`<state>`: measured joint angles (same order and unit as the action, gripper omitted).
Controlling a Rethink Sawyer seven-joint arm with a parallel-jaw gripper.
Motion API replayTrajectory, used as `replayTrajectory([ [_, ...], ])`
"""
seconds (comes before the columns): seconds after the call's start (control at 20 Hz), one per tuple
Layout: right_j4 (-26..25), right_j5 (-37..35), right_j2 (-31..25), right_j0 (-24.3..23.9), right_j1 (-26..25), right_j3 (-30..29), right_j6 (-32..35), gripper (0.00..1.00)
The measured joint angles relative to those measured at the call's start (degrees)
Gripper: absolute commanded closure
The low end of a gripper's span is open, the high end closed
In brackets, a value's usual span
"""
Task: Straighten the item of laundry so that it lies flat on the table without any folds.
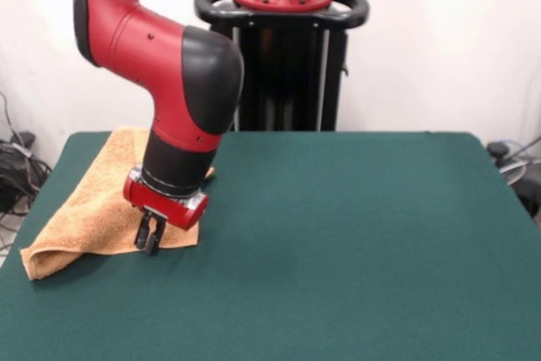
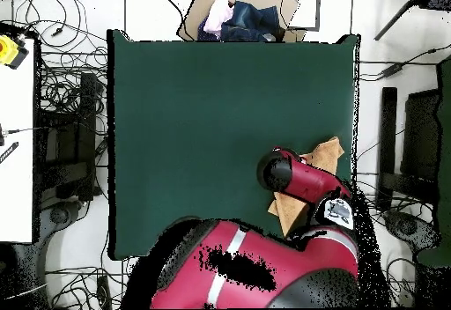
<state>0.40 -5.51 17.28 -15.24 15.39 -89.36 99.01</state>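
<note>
The pincer (image 1: 150, 238) hangs from the red and black arm (image 1: 169, 82) and points down at the towel (image 1: 89, 213), over the cloth's edge that faces the middle of the table (image 1: 355, 243). Its two dark fingers (image 1: 155, 235) stand close together, with only a thin slit between them. The tips reach the towel's surface or sit just above it; the front view does not settle which, nor whether any cloth is pinched between them.

The towel lies near the table's side edge, at the left of the front view. It is not flat: its near end is doubled over into a thick rolled fold, and its outline is crooked. In the overhead view the arm covers most of the towel (image 2: 324, 157), leaving one corner and a strip showing.
</note>
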Motion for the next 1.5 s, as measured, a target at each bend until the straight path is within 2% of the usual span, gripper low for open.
replayTrajectory([
  [0.6,3.33,0.01,2.85,3.44,-1.5,0.19,0.0,1.0],
  [1.5,4.29,-0.02,3.13,3.7,-1.69,0.16,0.0,1.0],
])
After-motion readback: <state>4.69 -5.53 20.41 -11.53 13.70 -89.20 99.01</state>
